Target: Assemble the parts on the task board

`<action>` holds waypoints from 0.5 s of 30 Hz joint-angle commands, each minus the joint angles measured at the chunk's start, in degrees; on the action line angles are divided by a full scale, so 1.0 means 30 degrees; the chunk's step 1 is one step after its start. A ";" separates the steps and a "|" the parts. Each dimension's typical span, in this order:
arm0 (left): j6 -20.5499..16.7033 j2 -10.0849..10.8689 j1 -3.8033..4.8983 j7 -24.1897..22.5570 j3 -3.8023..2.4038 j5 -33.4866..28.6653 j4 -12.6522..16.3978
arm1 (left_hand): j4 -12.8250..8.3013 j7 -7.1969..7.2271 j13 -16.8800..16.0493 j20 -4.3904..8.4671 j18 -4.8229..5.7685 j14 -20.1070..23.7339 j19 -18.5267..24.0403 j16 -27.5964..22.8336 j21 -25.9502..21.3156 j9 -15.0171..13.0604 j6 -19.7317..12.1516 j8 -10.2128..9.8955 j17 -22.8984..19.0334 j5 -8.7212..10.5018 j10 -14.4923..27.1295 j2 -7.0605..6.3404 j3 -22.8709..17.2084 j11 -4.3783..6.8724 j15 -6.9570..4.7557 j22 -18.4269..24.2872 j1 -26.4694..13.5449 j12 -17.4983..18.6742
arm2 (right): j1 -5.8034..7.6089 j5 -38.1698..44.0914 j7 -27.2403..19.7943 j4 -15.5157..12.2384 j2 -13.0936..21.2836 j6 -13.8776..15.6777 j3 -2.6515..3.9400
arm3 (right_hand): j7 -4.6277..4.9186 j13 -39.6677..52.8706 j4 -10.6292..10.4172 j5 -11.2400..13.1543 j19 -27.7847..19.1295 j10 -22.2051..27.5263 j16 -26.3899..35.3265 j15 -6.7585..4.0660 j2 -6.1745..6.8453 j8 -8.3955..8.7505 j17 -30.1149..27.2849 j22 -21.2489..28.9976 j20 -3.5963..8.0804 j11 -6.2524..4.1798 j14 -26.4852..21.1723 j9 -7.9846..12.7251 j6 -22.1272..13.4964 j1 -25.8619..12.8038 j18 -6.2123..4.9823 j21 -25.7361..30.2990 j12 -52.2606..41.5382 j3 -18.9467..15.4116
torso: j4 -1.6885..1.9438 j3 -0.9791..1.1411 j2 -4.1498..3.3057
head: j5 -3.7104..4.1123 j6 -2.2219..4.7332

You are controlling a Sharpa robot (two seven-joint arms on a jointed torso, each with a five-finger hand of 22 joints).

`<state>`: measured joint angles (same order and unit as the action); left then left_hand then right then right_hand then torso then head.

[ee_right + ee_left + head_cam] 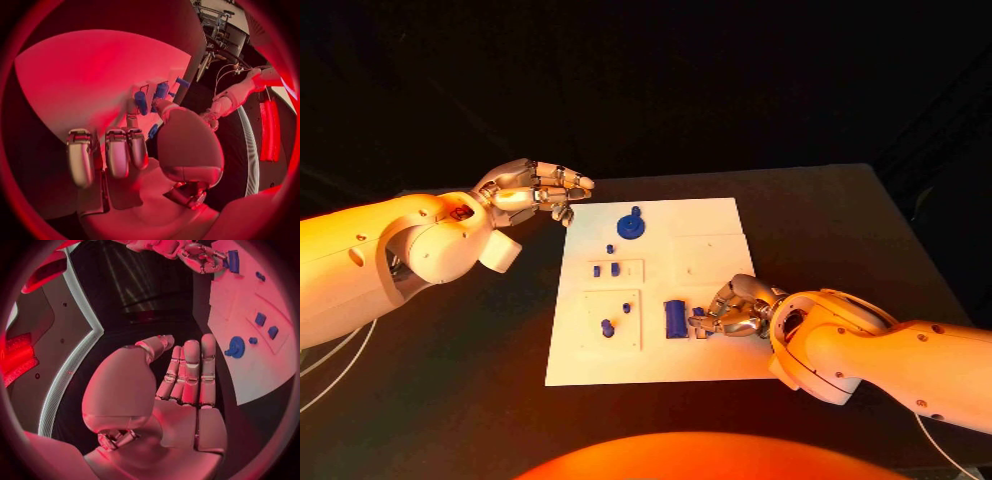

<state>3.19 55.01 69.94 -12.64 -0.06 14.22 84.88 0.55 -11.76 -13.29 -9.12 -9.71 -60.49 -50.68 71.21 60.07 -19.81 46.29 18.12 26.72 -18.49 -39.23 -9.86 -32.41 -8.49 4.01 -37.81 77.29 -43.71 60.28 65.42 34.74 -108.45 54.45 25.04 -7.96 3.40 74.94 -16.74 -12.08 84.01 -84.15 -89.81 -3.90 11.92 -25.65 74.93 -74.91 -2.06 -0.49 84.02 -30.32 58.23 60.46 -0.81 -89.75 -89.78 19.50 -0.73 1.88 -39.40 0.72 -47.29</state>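
Board (pixel 697 360) and parts mid-table — right hand (pixel 733 310) working at the block (pixel 675 318).
Board lies white and flat; left hand (pixel 538 188) hovers off its far corner, fingers curled, empty. Right fingers start to open at a small part (pixel 698 318) beside the block. Parts look light, stiff, slippery — best pinched at their sides.
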 commanded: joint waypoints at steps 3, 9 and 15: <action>0.0303 -0.0002 0.0007 -0.0065 -0.0011 -0.0072 0.0047 | 0.0001 -0.0091 0.0027 -0.0110 -0.0314 0.0143 -0.0032 0.0081 0.0017 -0.0017 -0.0154 0.0087 -0.0034 -0.0106 0.0144 0.0157 -0.0174 -0.0019 0.0002 -0.0008 -0.0010 -0.0130 | -0.0032 0.0187 -0.0340 -0.0159 0.0002 -0.0460 -0.0012 | 0.0033 0.5020 0.0003 0.0139 0.1998 -0.1951 -0.0062 -0.0121 -0.0019 0.0112 0.5022 -0.5030 0.0070 -0.0063 0.1992 -0.0025 0.0160 -0.0223 0.0271 -0.0084 -0.0073 -0.0104 | -0.0009 0.0009 0.0008 | -0.0005 -0.0022; 0.0325 0.0009 0.0007 -0.0041 -0.0011 -0.0072 0.0037 | 0.0001 -0.0091 0.0027 -0.0110 -0.0314 0.0143 -0.0032 0.0081 0.0017 -0.0017 -0.0154 0.0087 -0.0034 -0.0106 0.0144 0.0157 -0.0174 -0.0019 0.0002 -0.0008 -0.0010 -0.0130 | -0.0034 0.0235 -0.0383 -0.0349 0.0259 -0.0472 -0.0013 | -0.0001 0.5020 0.0004 0.0039 0.1998 -0.1951 -0.0062 -0.0136 -0.0229 0.0073 0.5022 -0.5030 0.0079 -0.0090 0.1992 -0.0034 0.0242 -0.0273 0.0271 -0.0084 -0.0073 -0.0209 | -0.0001 0.0018 0.0000 | -0.0014 -0.0048; 0.0335 0.0020 0.0007 -0.0032 -0.0011 -0.0072 0.0020 | 0.0001 -0.0091 0.0027 -0.0110 -0.0314 0.0143 -0.0032 0.0081 0.0017 -0.0017 -0.0154 0.0087 -0.0034 -0.0106 0.0144 0.0157 -0.0174 -0.0019 0.0002 -0.0008 -0.0010 -0.0130 | -0.0041 0.0301 -0.0388 -0.0532 0.0565 -0.0524 -0.0014 | -0.0021 0.5020 0.0019 -0.0183 0.1998 -0.1951 -0.0062 -0.0154 -0.0430 0.0068 0.5022 -0.5030 0.0093 -0.0110 0.1992 -0.0030 0.0264 -0.0242 0.0271 -0.0084 -0.0073 -0.0264 | -0.0015 0.0007 0.0005 | -0.0032 -0.0054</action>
<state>3.26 55.09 69.94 -12.52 -0.06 14.22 84.83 0.55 -11.76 -13.30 -9.12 -9.71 -60.49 -50.68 71.21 60.07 -19.80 46.29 18.11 26.67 -18.49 -39.23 -9.86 -32.74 -8.50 4.01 -37.81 77.29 -43.71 60.24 65.55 34.44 -109.79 56.01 24.62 -7.99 3.34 74.94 -16.60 -12.32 84.01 -84.15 -89.81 -3.91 11.08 -25.43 74.93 -74.90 -2.06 -0.49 84.02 -30.38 58.69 59.63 -0.81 -89.75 -89.78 19.03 -0.75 1.92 -39.39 0.64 -47.43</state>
